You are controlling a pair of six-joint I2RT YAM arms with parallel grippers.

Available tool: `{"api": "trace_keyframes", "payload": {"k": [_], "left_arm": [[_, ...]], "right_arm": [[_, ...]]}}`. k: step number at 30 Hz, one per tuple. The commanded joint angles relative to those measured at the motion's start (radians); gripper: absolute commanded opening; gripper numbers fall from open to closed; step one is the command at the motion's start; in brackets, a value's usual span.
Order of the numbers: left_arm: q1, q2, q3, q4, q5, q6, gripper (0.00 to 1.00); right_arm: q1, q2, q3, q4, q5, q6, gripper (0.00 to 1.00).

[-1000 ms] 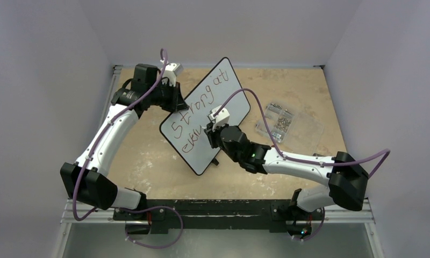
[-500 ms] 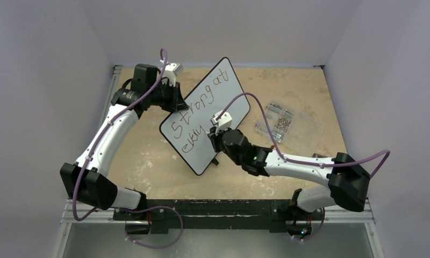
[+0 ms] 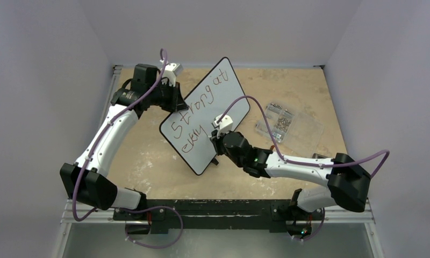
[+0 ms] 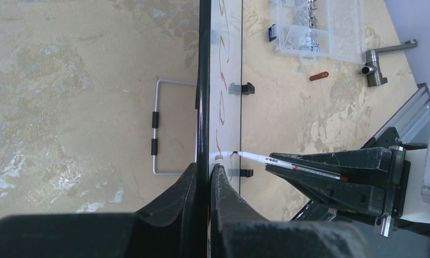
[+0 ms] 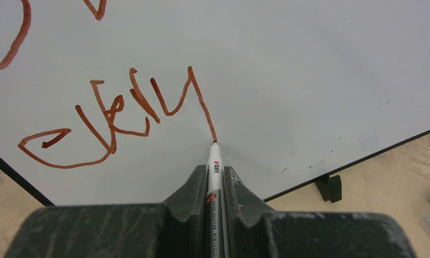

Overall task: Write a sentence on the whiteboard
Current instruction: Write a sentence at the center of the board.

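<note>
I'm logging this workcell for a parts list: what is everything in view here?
whiteboard: one, white with black rim, standing tilted mid-table
sentence: two slanted lines, reddish-brown, on the whiteboard
marker: one, white and red, tip on the whiteboard at the last stroke's end
plastic box: one, clear, holding metal bits, right of the whiteboard
wire stand: one, silver with black sleeves, behind the whiteboard
metal fitting: one, grey, on the table near the plastic box
small piece: one, red, beside the metal fitting
table: one, tan, under everything
left gripper: one, black, jaws shut on the whiteboard's edge
right gripper: one, black, jaws shut on the marker
</note>
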Motion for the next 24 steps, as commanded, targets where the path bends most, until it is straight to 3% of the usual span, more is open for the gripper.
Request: {"api": "trace_keyframes", "payload": {"k": [1, 24], "left_arm": [[0.004, -0.031, 0.000, 0.005, -0.134, 0.081, 0.00], [0.004, -0.034, 0.001, 0.007, -0.132, 0.080, 0.00]], "right_arm": [[0.000, -0.006, -0.013, 0.008, -0.060, 0.029, 0.00], [0.001, -0.020, 0.021, 0.044, -0.196, -0.003, 0.00]]}}
